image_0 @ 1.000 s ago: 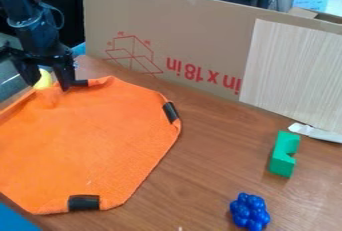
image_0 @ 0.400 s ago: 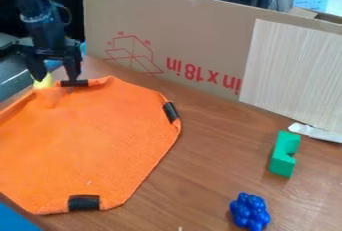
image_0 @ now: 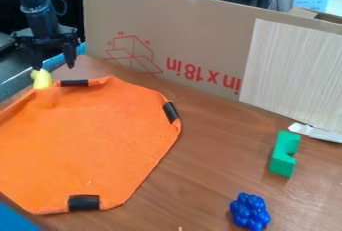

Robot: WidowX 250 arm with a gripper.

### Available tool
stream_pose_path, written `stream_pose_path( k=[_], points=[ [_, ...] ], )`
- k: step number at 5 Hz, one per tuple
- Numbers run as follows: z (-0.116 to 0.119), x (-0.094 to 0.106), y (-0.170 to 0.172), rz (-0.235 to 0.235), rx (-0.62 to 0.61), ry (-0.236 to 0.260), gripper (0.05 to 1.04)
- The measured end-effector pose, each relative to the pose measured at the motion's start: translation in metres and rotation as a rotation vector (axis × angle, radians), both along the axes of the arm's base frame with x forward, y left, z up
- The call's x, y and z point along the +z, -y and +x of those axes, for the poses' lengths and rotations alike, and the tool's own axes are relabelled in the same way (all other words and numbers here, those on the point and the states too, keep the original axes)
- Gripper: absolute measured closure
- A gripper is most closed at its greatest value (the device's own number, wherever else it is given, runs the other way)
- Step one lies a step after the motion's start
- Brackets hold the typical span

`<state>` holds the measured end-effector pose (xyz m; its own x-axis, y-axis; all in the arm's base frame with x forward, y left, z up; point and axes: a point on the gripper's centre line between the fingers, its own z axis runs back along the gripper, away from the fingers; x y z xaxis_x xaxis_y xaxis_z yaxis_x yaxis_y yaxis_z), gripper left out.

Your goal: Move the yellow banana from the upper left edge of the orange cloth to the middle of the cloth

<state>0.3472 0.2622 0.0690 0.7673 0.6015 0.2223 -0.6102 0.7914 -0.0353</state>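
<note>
A black two-finger gripper (image_0: 53,67) hangs at the upper left of the camera view, its fingers spread apart with nothing gripped between them. Just beneath one fingertip is a small, smooth yellow toy (image_0: 43,80); whether the two touch is hard to tell. The toy's long axis runs nearly upright in the view, its top leaning slightly left. The narrower end points up toward the gripper, and the wider end points down to the rim of an orange cloth (image_0: 93,145), which hides its base.

The cloth spreads below the gripper, toward the viewer, on a brown wooden table (image_0: 214,160). Black bands wrap its edge: one just below the gripper, one to the lower right, and one well below. Right of the gripper and behind the cloth stands a cardboard panel (image_0: 194,40) with red print, and a pale wood-grain board (image_0: 294,70) leans against it. Well apart from the gripper, to the lower right, are a notched green block (image_0: 282,157), its long axis running toward the viewer, and, farther down, a knobbly blue cluster (image_0: 250,212).
</note>
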Motion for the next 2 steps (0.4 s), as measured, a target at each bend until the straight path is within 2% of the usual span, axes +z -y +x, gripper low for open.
stream_pose_path(
  k=[1,2],
  points=[
    [0.008,-0.005,-0.017,-0.001,0.088,0.029,0.083],
    [0.014,-0.007,-0.041,0.018,0.198,0.059,0.083]
  ],
)
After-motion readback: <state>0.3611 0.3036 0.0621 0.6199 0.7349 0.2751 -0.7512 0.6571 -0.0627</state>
